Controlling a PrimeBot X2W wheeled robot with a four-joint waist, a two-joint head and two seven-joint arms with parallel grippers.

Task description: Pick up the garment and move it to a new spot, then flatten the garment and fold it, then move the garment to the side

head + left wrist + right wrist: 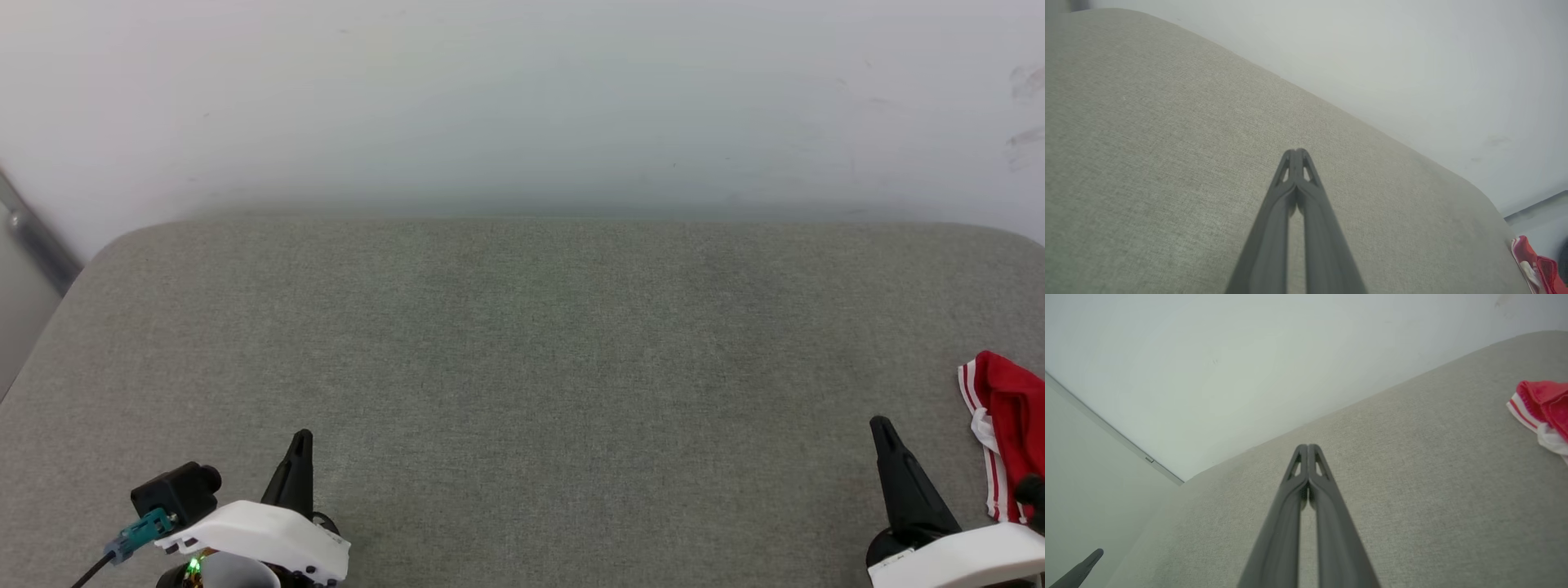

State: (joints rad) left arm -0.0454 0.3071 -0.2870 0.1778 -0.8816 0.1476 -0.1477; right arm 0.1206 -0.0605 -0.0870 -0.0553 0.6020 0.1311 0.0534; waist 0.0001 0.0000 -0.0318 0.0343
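**Both claws closed and empty, shirt bunched at far right edge**

Pale wall (522, 98) behind. The grey fabric-covered surface (522, 367) with rounded corners is mostly bare. The garment (1008, 433) is crumpled in a heap at the surface's right edge, red with white striped trim showing, partly cut off by the frame. The right gripper (882, 429) is at lower right, just beside the garment and not touching it, fingers pressed together, holding nothing. The left gripper (300, 441) is at lower left, well apart from the garment, fingers together, empty. Both hang over bare fabric.
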